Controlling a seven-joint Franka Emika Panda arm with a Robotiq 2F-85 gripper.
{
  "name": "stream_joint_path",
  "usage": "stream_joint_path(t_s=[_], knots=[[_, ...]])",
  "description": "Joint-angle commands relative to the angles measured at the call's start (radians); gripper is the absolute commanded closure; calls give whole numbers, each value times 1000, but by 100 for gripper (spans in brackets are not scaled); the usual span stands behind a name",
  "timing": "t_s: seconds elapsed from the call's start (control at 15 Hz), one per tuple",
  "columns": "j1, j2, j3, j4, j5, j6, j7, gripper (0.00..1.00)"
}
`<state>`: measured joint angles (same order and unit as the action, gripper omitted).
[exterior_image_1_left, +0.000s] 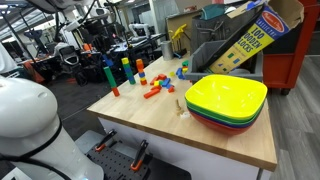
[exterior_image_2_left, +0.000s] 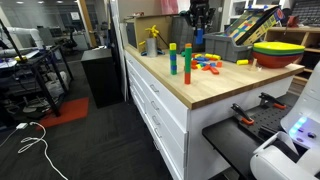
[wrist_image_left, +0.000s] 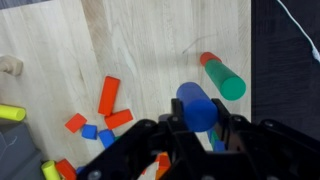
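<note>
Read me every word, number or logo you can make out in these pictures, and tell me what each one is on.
"100 WOODEN BLOCKS": yellow panel of the cardboard box leaning at the back of the table. It is small, so the middle word is uncertain.
Red oval logo on the same box: too small to read.
Blocks, bowls, and the blue cylinder between the fingers of the gripper: no writing visible.

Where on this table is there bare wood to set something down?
In an exterior view the table is bare along its near edge, between the scattered blocks and the stacked bowls. It is crowded around the blocks and upright cylinders, where the gripper holds the blue cylinder up.
</note>
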<state>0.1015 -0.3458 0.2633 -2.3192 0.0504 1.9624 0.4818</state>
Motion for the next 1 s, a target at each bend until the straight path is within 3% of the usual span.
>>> stream_joint_path(t_s=[0.0,0.93], knots=[[3,40,4,63,-4,-39,32,92],[42,123,7,147,16,-72,59,92]])
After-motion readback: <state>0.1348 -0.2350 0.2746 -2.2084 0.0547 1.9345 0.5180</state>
